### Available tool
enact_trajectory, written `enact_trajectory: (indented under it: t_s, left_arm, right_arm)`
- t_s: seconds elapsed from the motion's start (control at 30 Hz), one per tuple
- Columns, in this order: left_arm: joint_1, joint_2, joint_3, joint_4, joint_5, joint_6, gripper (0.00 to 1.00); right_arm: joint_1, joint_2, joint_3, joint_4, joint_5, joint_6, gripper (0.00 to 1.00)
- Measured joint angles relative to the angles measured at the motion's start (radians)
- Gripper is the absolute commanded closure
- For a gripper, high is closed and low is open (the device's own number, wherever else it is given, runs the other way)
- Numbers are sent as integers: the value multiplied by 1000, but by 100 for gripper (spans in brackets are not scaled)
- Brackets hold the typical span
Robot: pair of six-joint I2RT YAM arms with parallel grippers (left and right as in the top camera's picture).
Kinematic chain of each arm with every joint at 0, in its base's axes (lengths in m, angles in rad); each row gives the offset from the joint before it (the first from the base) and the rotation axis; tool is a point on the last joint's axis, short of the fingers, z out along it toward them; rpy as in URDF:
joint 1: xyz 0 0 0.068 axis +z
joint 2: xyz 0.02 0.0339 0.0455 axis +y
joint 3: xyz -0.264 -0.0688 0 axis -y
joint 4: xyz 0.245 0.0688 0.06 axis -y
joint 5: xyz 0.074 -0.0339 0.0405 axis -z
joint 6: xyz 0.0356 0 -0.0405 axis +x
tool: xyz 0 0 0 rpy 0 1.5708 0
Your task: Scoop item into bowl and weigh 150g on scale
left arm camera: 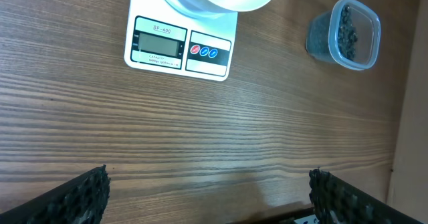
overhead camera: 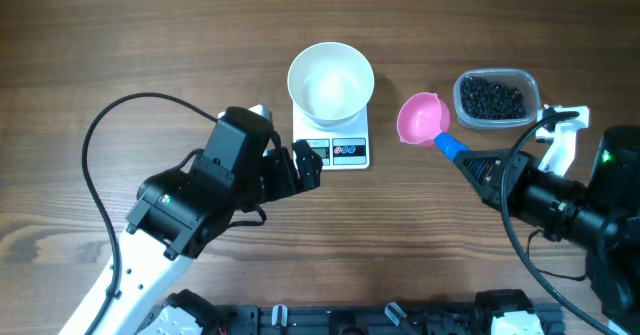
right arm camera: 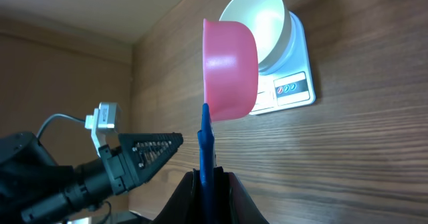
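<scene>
Atop the scale (overhead camera: 345,152) the bowl (overhead camera: 331,80) sits empty; at its three o'clock, right end effector (overhead camera: 470,161) grips an empty scoop (overhead camera: 421,118); left end effector (overhead camera: 301,167) open.

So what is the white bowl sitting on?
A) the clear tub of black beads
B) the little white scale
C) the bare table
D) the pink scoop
B: the white bowl sits right on top of the scale, whose front edge sticks out from under it.
</scene>
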Motion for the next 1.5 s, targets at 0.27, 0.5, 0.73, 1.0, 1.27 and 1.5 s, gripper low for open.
enact_trajectory:
  t_s: [0.27,0.5,0.73,1.0,1.27,1.5]
  left_arm:
    - [0,0,0,0,0,0,0]
    - [0,0,0,-4,0,0,0]
    - [0,0,0,-11,0,0,0]
    - [0,0,0,-67,0,0,0]
    - [0,0,0,-68,0,0,0]
    - [0,0,0,-67,0,0,0]
  right_arm:
    - [0,0,0,-5,16,-61,96]
    - [0,1,0,24,61,-72,96]
    - [0,1,0,52,64,-63,96]
    - [0,1,0,132,77,16,96]
    - [0,12,0,98,71,87,96]
    - [0,14,0,-11,63,5,96]
